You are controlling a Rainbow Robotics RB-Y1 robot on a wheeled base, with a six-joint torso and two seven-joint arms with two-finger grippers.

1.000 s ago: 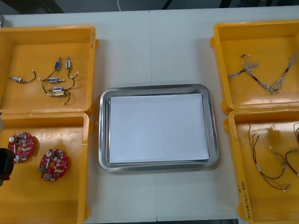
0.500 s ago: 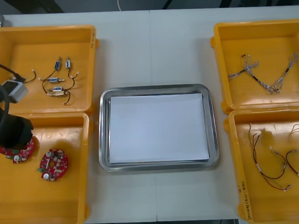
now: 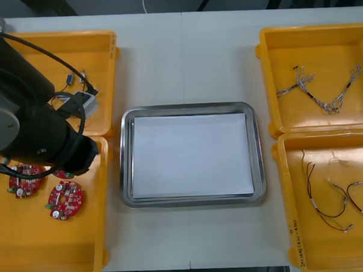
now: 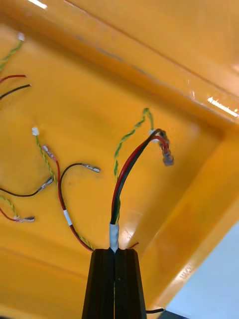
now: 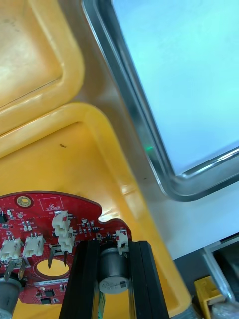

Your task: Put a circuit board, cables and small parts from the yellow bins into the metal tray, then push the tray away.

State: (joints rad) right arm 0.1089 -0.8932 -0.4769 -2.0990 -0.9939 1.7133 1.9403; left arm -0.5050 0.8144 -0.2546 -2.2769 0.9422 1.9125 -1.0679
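Bright, even overhead light; glare streaks on yellow bin wall; faint shadows.

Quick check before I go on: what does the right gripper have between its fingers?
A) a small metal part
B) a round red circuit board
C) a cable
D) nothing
C: in the right wrist view the right gripper is shut on a cable of red, black and green-yellow wires, above a yellow bin; the circuit board is in the left gripper, over the near left bin.

Left end effector and right end effector are both clamped.
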